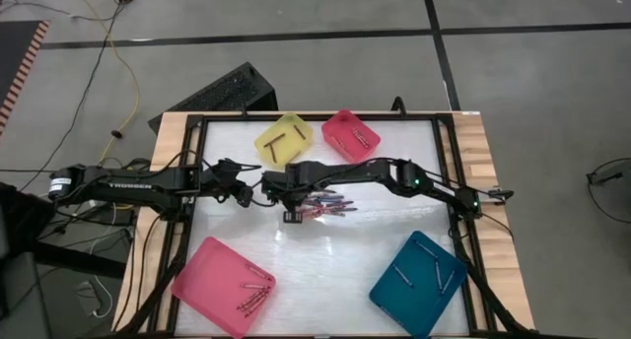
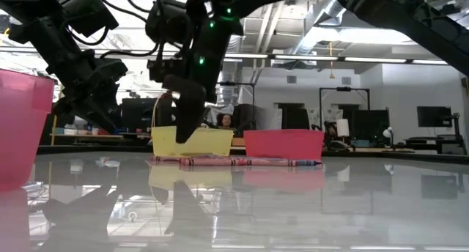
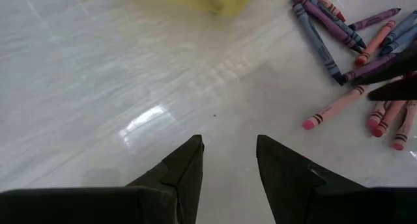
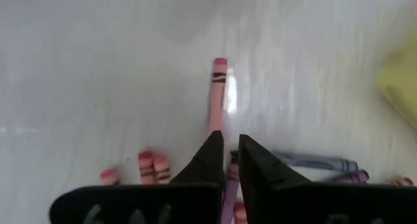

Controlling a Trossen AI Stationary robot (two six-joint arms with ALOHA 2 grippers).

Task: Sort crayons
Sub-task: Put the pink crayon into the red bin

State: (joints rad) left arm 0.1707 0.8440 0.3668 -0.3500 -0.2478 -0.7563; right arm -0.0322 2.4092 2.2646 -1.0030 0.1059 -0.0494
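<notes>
Right hand (image 4: pixel 225 155) down at the crayons (image 1: pixel 330 205) heaped near the tabletop (image 1: pixel 335 250) centre, fingers nearly together, hovering just behind one pink crayon (image 4: pixel 217 94) lying flat. Left hand (image 3: pixel 228 160) at 9 o'clock of the heap, hovering, fingers parted and holding nothing. More crayons in the yellow tray (image 1: pixel 284 139) at 12 o'clock and the teal tray (image 1: pixel 418 282) at 5 o'clock.

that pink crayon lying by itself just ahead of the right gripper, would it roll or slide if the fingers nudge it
Probably both. The pink crayon looks round and thin, so a sideways nudge from the right gripper would likely roll it. The white tabletop is glossy, so an endwise push may slide it.
</notes>
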